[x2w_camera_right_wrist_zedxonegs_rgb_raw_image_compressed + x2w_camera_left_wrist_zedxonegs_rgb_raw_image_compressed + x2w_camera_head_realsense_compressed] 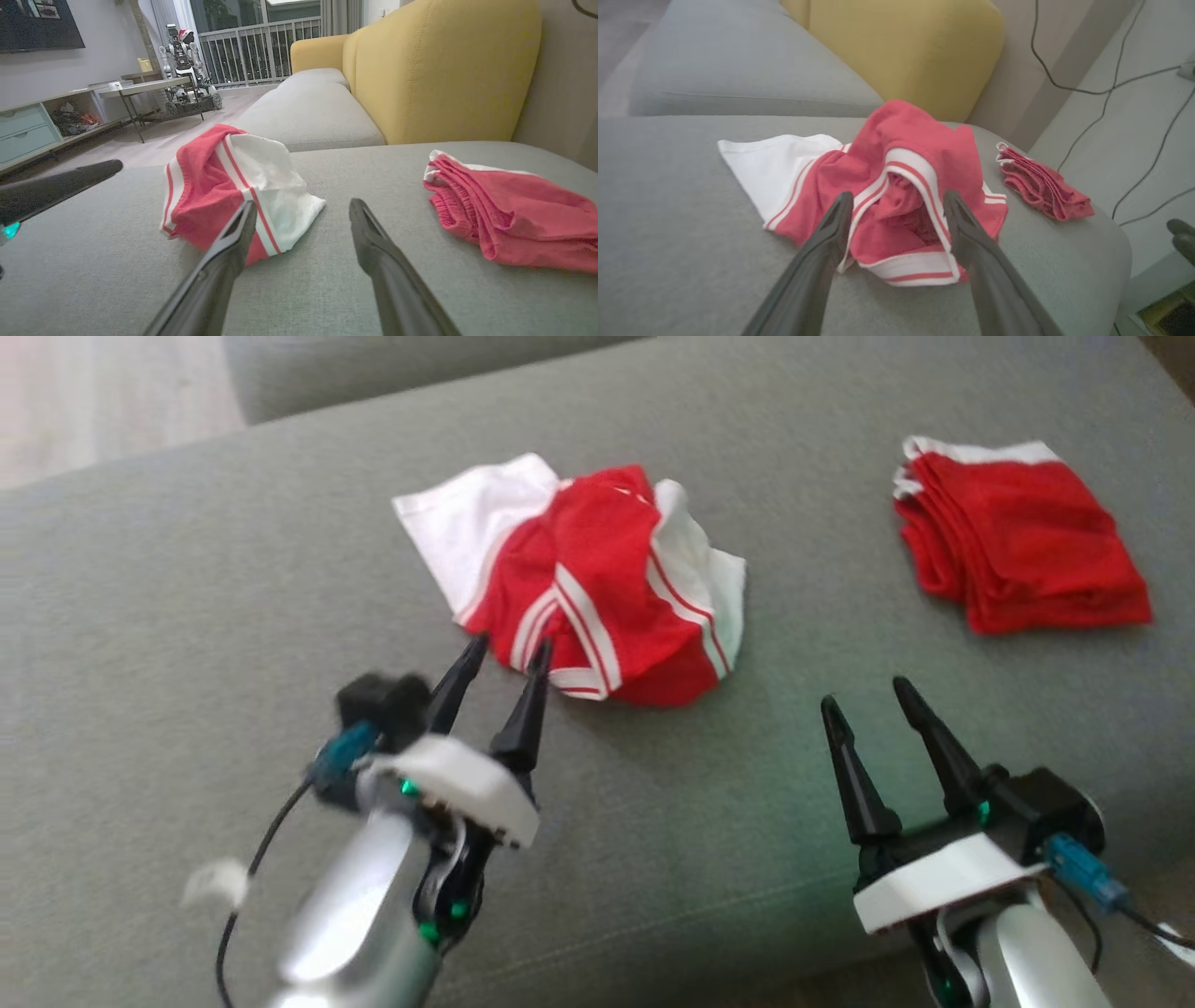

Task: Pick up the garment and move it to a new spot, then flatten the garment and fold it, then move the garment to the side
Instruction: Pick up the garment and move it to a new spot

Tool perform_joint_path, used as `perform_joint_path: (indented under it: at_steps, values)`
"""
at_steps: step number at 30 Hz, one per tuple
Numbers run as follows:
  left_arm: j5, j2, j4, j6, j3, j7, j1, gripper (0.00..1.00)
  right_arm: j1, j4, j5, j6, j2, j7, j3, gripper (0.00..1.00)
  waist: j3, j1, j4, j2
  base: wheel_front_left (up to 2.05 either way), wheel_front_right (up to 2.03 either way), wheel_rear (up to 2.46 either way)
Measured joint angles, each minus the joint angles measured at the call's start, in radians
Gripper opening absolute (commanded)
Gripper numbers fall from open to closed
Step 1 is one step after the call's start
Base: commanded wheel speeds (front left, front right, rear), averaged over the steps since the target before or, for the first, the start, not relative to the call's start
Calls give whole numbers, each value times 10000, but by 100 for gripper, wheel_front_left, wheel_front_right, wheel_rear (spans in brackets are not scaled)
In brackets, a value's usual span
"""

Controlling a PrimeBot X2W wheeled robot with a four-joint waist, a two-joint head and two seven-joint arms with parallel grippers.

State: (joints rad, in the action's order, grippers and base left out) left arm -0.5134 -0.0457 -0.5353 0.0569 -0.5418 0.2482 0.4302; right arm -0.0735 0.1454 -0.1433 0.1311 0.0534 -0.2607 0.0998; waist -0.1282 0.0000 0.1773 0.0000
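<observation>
Grey sofa seat carries crumpled garment, folded red pile well apart; yellow backrest behind. Jaws apart, nothing held: left gripper, right gripper.

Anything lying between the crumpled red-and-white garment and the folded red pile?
Nothing: only bare grey sofa cushion between the crumpled garment and the folded pile, seen in the head view.

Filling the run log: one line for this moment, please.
garment crumpled on sofa | left pincer open at its edge | right pincer open, empty
</observation>
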Motion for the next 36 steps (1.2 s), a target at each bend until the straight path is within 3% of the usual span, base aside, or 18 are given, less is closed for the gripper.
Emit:
perform_joint_path:
  at_steps: [8,16,21,36]
  values:
    - [589,-23,3058,-876,1722,12,-2804,100,333,217,-311,0,-8,10,-146,100,774,0,-720,0,0,0,0]
    - [2299,-71,4922,-1745,2922,13,-4496,100,785,79,-297,0,-19,12,-504,100,1382,0,-1421,0,0,0,0]
    - [3835,-203,5277,-2431,3352,13,-5454,100,910,-151,33,0,-21,12,-654,100,1601,0,-1639,0,0,0,0]
    - [4581,-174,5300,-2546,3313,13,-6299,100,1317,-140,113,0,-33,12,-629,100,1538,0,-1755,0,0,0,0]
